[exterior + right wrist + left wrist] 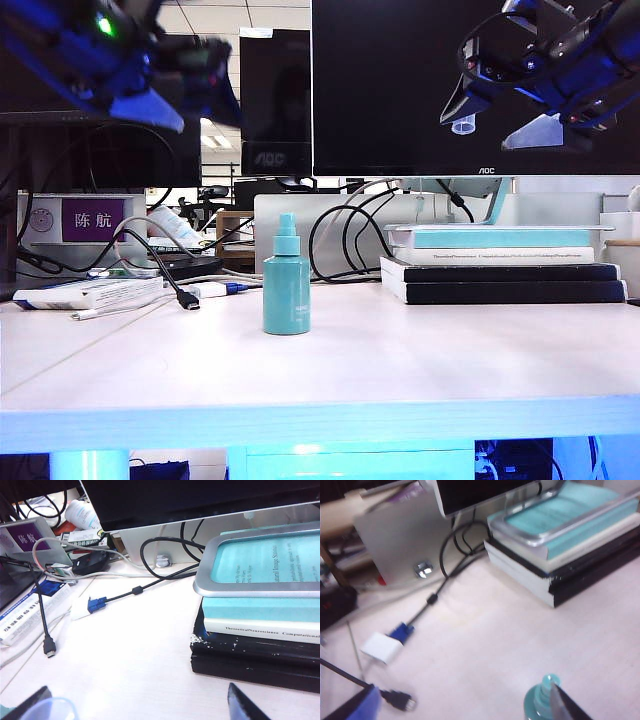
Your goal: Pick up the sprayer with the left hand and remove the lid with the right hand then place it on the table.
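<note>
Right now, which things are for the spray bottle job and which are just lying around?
For the job: sprayer; clear lid, up by the right gripper; left gripper; table. Both grippers are open and raised.

Just lying about: stacked books, cables, monitor, purple name sign.

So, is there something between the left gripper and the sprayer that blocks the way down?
Nothing visible does. The left gripper hangs open, high at the upper left, and the sprayer stands upright, alone on bare table. The cables and the book stack lie behind and to the sides.
</note>
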Tool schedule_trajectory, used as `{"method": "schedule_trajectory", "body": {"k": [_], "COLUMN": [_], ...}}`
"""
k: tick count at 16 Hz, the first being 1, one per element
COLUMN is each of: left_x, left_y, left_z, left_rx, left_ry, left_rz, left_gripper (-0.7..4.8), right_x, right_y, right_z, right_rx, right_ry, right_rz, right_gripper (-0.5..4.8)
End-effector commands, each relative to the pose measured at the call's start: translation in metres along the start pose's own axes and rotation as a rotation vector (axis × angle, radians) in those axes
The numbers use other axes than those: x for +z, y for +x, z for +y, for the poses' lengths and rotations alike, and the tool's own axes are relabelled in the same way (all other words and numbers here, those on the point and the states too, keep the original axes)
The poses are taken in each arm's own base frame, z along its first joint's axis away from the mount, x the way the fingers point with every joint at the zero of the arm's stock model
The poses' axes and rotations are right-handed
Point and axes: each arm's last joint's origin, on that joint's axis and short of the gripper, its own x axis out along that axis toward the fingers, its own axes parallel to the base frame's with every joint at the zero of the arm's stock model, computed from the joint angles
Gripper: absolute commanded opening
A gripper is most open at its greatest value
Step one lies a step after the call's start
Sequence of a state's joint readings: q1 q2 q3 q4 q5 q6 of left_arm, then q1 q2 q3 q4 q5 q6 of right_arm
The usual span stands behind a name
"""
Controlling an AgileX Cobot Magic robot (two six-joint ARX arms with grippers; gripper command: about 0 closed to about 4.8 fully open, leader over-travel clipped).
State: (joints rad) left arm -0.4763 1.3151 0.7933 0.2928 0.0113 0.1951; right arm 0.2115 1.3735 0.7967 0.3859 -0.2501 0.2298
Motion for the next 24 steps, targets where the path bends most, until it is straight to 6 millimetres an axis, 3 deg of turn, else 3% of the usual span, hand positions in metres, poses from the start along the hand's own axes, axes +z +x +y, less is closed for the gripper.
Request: {"method": "schedule_trajectory", "body": {"k": [1,8,12,13,16,18,19,20,22,24], "left_x": [0.004,0.0,0.0,0.001,0.003,0.007,0.017,0.029,0.057,0.069], "left_y": [-0.008,-0.009,-0.009,-0.009,-0.009,-0.013,-0.024,-0.038,-0.092,-0.152], "left_z": [0.002,0.001,0.001,0.001,0.001,0.0,0.001,0.003,0.011,0.016], "left_rx": [0.035,0.024,0.021,0.014,0.011,-0.033,-0.062,-0.045,0.09,0.224], "left_ry": [-0.007,-0.057,-0.079,-0.076,-0.075,-0.072,-0.054,-0.026,-0.01,0.037], "left_rz": [0.016,0.055,0.054,0.047,0.025,0.001,-0.055,-0.114,-0.262,-0.342], "left_gripper": [4.79,4.79,4.79,4.79,4.79,4.79,4.79,4.79,4.75,3.9], "right_x": [-0.05,-0.079,-0.116,-0.113,-0.078,-0.058,-0.044,-0.032,0.0,0.034], "right_y": [0.017,0.027,0.04,0.041,0.042,0.033,0.023,0.012,-0.02,-0.064], "right_z": [-0.017,-0.027,-0.038,-0.037,-0.028,-0.02,-0.014,-0.008,0.008,0.025], "right_rx": [-0.092,-0.147,-0.157,-0.137,-0.065,-0.02,0.013,0.036,0.053,-0.006], "right_ry": [0.011,0.072,0.12,0.116,0.114,0.085,0.064,0.047,0.006,-0.065], "right_rz": [0.335,0.486,0.628,0.602,0.37,0.304,0.264,0.237,0.127,-0.05], "right_gripper": [4.79,4.79,4.79,4.79,4.79,4.79,4.79,4.79,4.79,4.79]}}
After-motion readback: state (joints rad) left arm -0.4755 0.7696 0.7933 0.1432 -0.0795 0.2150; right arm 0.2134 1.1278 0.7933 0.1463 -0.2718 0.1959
